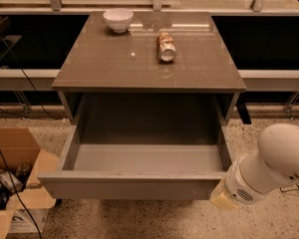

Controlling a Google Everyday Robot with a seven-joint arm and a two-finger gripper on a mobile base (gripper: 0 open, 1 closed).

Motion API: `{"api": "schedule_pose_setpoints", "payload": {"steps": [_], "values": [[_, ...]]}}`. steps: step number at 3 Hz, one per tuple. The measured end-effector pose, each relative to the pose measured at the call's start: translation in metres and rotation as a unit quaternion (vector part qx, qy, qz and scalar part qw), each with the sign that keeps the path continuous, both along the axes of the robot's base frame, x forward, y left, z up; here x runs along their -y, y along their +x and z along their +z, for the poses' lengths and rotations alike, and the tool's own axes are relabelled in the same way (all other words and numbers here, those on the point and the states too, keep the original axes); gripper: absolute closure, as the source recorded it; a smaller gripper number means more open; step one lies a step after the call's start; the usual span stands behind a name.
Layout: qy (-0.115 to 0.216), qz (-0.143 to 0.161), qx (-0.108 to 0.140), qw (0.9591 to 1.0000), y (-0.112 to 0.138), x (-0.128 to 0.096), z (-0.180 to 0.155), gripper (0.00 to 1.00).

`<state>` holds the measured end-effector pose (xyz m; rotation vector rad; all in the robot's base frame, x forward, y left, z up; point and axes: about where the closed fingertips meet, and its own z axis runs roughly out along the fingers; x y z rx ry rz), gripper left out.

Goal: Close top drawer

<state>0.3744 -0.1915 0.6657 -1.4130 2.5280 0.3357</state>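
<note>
Close-up on the job: the top drawer (129,185) stands pulled far out of the grey cabinet (114,63), its box bare and its front panel toward my camera. My gripper (222,198) sits low at the panel's right corner, placed there, I judge, to push it home. It is shut; whether it is touching the panel, I cannot tell. A bowl (118,20) and a tipped can (166,47) rest on top, clear of the drawer's travel.

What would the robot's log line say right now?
task: close top drawer | state: wide open | gripper: beside drawer front, right end | also: bowl, tipped can
</note>
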Motion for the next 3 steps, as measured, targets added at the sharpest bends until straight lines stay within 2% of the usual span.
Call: {"api": "schedule_pose_setpoints", "payload": {"steps": [1, 2, 3], "values": [[0.000, 0.000, 0.000, 1.0000, 0.000, 0.000, 0.000, 1.00], [0.006, 0.010, 0.035, 0.9993, 0.030, -0.016, -0.003, 1.00], [0.007, 0.011, 0.044, 0.9990, 0.037, -0.019, -0.004, 1.00]]}}
